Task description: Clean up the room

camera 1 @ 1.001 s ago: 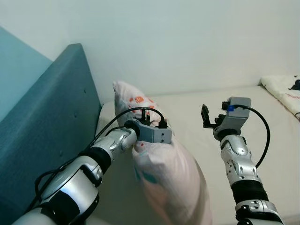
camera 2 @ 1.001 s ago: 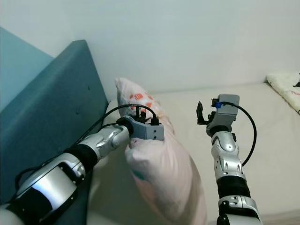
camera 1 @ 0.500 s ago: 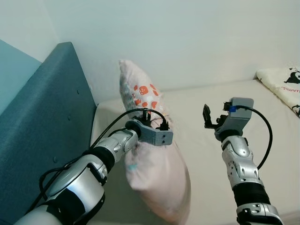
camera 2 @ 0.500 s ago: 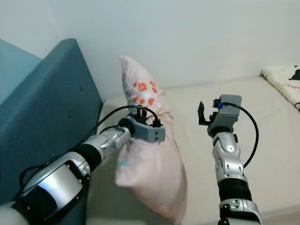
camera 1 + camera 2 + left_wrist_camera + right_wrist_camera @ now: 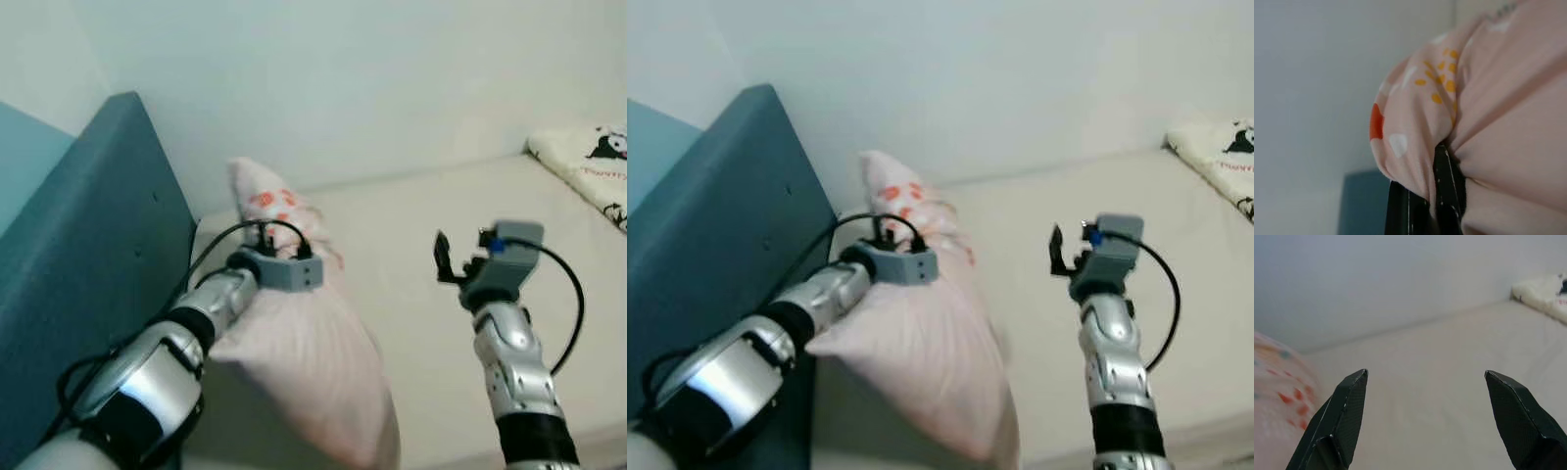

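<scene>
Wrist views: left gripper (image 5: pixel 1422 196) pinches the pink pillow (image 5: pixel 304 362) at the bed's (image 5: pixel 411 245) headboard (image 5: pixel 78 245) edge; right gripper (image 5: pixel 1425 421), spread wide, hovers over bare mattress.

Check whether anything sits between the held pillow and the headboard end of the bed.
Nothing visible does. The left gripper is shut on the pink pillow, which lies right beside the teal headboard on the bare mattress.

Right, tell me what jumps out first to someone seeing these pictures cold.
The pale pink pillow with orange dots lies on the cream bed beside the teal headboard, its fabric pinched in the left claw. The right claw hangs open over bare mattress, holding nothing. At the far right edge lies a white blanket with black cartoon prints.
</scene>
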Controlling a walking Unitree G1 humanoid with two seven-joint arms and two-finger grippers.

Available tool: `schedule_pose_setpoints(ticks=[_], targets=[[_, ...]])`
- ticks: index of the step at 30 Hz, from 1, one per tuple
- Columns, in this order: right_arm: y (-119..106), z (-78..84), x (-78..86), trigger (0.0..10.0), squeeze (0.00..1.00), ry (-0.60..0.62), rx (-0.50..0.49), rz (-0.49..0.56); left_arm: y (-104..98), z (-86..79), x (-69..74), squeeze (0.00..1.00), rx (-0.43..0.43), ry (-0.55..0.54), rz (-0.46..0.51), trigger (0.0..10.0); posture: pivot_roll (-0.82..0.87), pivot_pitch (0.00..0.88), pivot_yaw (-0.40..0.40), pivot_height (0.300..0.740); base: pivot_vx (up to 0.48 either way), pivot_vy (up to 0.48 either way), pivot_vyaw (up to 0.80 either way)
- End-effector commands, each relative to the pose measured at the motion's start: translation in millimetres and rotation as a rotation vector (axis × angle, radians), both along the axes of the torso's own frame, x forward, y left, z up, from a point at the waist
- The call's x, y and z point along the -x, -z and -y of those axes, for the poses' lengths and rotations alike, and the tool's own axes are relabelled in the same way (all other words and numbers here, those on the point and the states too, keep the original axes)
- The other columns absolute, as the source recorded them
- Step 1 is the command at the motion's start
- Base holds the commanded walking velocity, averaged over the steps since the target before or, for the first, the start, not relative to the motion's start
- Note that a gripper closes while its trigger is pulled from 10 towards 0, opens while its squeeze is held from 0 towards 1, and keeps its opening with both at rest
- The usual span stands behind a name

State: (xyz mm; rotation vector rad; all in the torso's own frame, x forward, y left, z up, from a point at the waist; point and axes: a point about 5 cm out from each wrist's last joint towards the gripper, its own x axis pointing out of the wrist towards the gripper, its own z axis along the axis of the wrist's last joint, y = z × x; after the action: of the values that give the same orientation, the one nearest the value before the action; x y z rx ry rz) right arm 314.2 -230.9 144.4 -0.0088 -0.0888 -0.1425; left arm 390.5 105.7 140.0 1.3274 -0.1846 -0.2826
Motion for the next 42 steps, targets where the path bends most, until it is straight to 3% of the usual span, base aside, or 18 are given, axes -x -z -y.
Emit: schedule_pose_setpoints(ticks=[1, 5, 9, 17, 23, 24, 25, 26, 27, 30, 39, 42], targets=[[-2.7, -5.2, 1.8, 10.0, 0.0, -0.011, -0.018, 0.004, -2.2, -15.2, -1.9, 0.0, 0.034, -0.063, 0.021, 10.0, -0.23, 0.138, 0.128, 0.74, 0.0, 0.0, 0.0], [-3.5, -4.1, 14.1, 10.0, 0.0, -0.006, -0.013, -0.009, 6.8, -23.4, 1.3, 0.0, 0.102, -0.121, -0.011, 10.0, -0.25, 0.215, 0.118, 0.74, 0.0, 0.0, 0.0], [-6.3, -5.9, 19.1, 10.0, 0.0, -0.012, -0.013, -0.021, 18.0, -34.8, 5.5, 0.0, 0.111, -0.17, -0.049, 10.0, -0.25, 0.24, 0.11, 0.74, 0.0, 0.0, 0.0], [-12.5, -12.3, 25.6, 10.0, 0.0, -0.026, -0.013, -0.04, 28.9, -59.9, 11.5, 0.0, -0.015, -0.189, -0.077, 10.0, -0.25, 0.292, 0.087, 0.74, 0.0, 0.0, 0.0], [-14.2, -12.5, 30.1, 10.0, 0.0, -0.028, -0.014, -0.06, 5.4, -79.0, 2.5, 0.0, -0.22, -0.177, 0.02, 10.0, -0.25, 0.299, 0.08, 0.74, 0.0, 0.0, 0.0], [-14.2, -12.5, 30.1, 10.0, 0.0, -0.028, -0.014, -0.06, 5.4, -79.0, 2.5, 0.0, -0.22, -0.177, 0.02, 10.0, -0.25, 0.299, 0.08, 0.74, 0.0, 0.0, 0.0], [-14.3, -11.9, 30.4, 10.0, 0.0, -0.026, -0.015, -0.064, -2.6, -85.3, -0.5, 0.0, -0.281, -0.189, 0.042, 10.0, -0.24, 0.294, 0.079, 0.74, 0.0, 0.0, 0.0], [-14.3, -11.9, 30.4, 10.0, 0.0, -0.026, -0.015, -0.064, -2.6, -85.3, -0.5, 0.0, -0.281, -0.189, 0.042, 10.0, -0.24, 0.294, 0.079, 0.74, 0.0, 0.0, 0.0], [-14.5, -11.6, 30.5, 10.0, 0.0, -0.025, -0.015, -0.068, -11.1, -91.1, -3.3, 1.0, -0.348, -0.199, 0.072, 10.0, -0.24, 0.292, 0.079, 0.74, 0.0, 0.0, 0.0], [-15.2, -10.8, 29.2, 10.0, 0.0, -0.024, -0.016, -0.071, -27.4, -107.9, -7.8, 1.0, -0.476, -0.251, 0.089, 10.0, -0.24, 0.278, 0.077, 0.74, 0.0, 0.0, 0.0], [-18.2, -11.3, 24.9, 10.0, 0.0, -0.028, -0.017, -0.068, -21.8, -132.1, -2.3, 1.0, -0.598, -0.314, -0.002, 10.0, -0.23, 0.257, 0.077, 0.74, 0.0, 0.0, 0.0], [-17.8, -11.0, 23.8, 10.0, 0.0, -0.029, -0.017, -0.07, -20.5, -137.7, -0.6, 1.0, -0.601, -0.333, -0.023, 10.0, -0.22, 0.247, 0.074, 0.74, 0.0, 0.0, 0.0]])
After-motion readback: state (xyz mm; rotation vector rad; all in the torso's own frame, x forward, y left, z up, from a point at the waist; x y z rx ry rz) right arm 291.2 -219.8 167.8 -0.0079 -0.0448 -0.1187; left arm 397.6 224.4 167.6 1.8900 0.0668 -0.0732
